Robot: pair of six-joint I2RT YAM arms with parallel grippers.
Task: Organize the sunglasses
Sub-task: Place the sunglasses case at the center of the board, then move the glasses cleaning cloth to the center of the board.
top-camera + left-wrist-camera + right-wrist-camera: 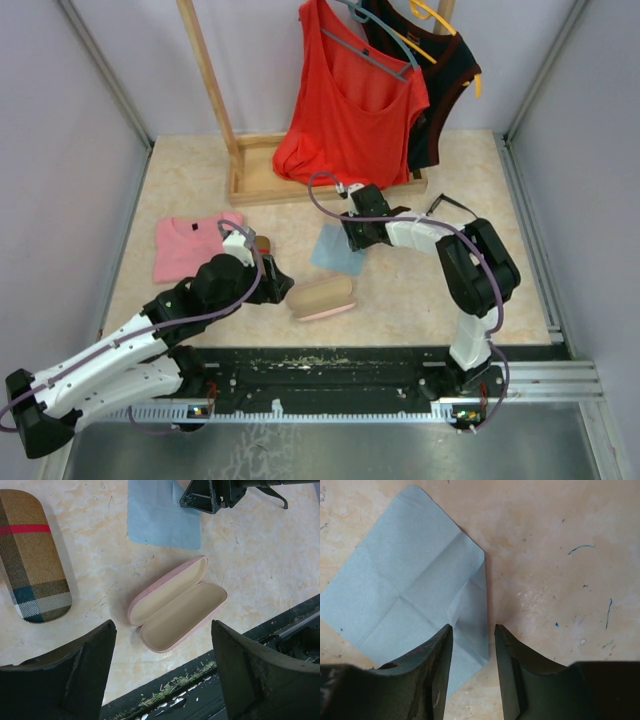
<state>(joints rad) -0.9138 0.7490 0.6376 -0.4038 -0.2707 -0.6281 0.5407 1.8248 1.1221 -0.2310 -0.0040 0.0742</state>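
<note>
Blue cloth (405,580): right gripper (470,626) jaws narrowly apart astride its edge; a thin pinch could slip. The left gripper (162,625), jaws wide, hovers over case (177,605) at cloth's 6 o'clock.

No legible text, label, brand or number in view.

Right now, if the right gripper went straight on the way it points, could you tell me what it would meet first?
Most likely the blue cloth: one edge of it lies just ahead, between the parted fingers of the right gripper, with the table directly beneath. How much gap remains is unclear.
</note>
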